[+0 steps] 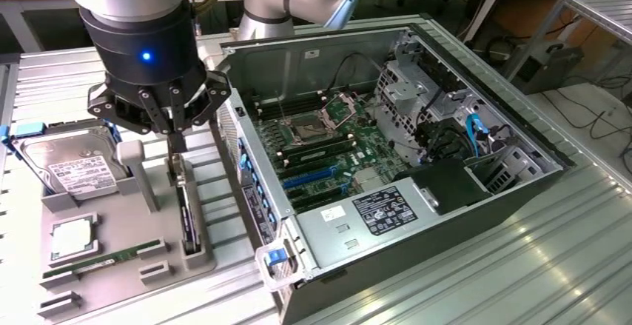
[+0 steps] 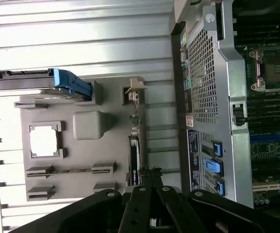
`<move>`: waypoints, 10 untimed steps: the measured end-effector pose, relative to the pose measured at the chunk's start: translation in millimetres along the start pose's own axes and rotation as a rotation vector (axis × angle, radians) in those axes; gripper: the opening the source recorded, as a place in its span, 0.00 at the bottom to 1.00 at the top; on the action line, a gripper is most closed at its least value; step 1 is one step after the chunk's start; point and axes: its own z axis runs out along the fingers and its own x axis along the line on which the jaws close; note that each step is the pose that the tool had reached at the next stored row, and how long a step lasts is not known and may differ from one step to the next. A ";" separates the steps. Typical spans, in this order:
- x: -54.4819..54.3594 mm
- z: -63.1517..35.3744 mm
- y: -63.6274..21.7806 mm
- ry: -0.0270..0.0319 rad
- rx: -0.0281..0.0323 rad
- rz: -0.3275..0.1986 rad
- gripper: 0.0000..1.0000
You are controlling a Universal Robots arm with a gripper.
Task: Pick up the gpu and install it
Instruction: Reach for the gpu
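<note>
Over gray tray (image 1: 118, 225), upright arm (image 1: 148, 44), pinched fingers (image 1: 177, 138) above gpu (image 1: 186, 218).

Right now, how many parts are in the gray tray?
4: hard drive at the tray's far end, CPU nearer, RAM stick beside it, gpu on edge toward the case.

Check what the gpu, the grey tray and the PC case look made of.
gpu: matte black shroud, probably plastic; pale end bracket looks metal.
grey tray: uniform matte grey with moulded pockets, likely plastic.
PC case: bare silver sheet metal inside, folded and perforated; outer skin looks black-painted.
</note>
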 end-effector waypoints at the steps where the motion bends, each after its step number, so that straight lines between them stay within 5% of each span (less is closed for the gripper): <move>1: 0.0 0.0 0.0 -0.0001 0.0000 0.000 0.11; 10: 0.0 0.1 0.0 0.0000 0.0000 0.000 0.11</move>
